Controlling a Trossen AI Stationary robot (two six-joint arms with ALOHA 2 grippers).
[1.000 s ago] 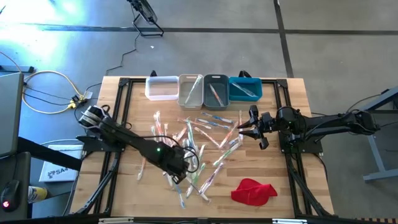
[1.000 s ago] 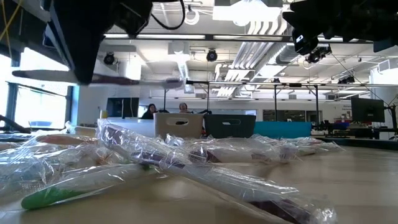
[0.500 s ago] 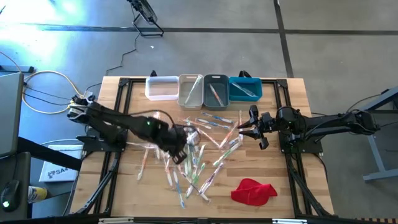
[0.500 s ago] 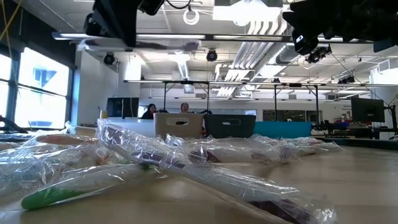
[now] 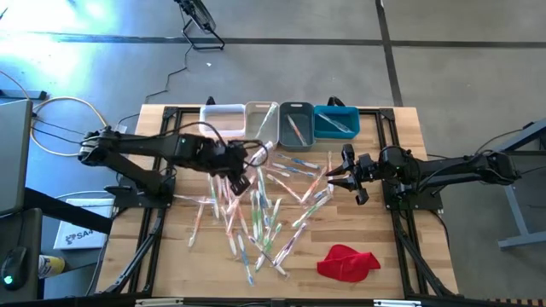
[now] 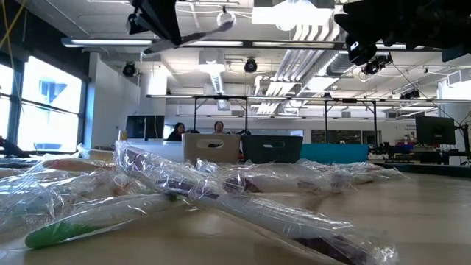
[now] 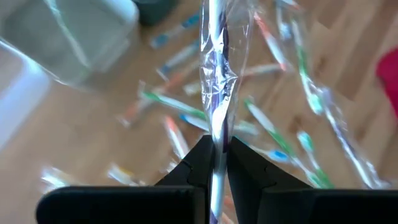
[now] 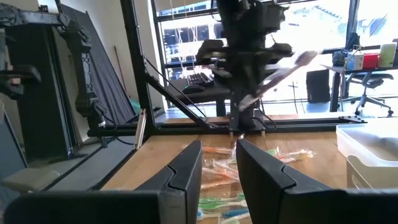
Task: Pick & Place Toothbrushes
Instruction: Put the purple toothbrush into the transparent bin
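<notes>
Left gripper [image 7: 216, 155] clamps a wrapped toothbrush [image 7: 217, 74] near the beige bin [image 5: 262, 122]. A few are binned; most of the pile [image 5: 264, 213] is left.

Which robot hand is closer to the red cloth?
The right. The right gripper hovers well past the red cloth on the table's right side. The left gripper, holding a toothbrush, is farther off by the bins.

Both arms matte black, jointed tubular links. Left gripper [image 7: 216, 163]: two dark flat tapering fingers. Right gripper [image 8: 219, 167]: same build.
</notes>
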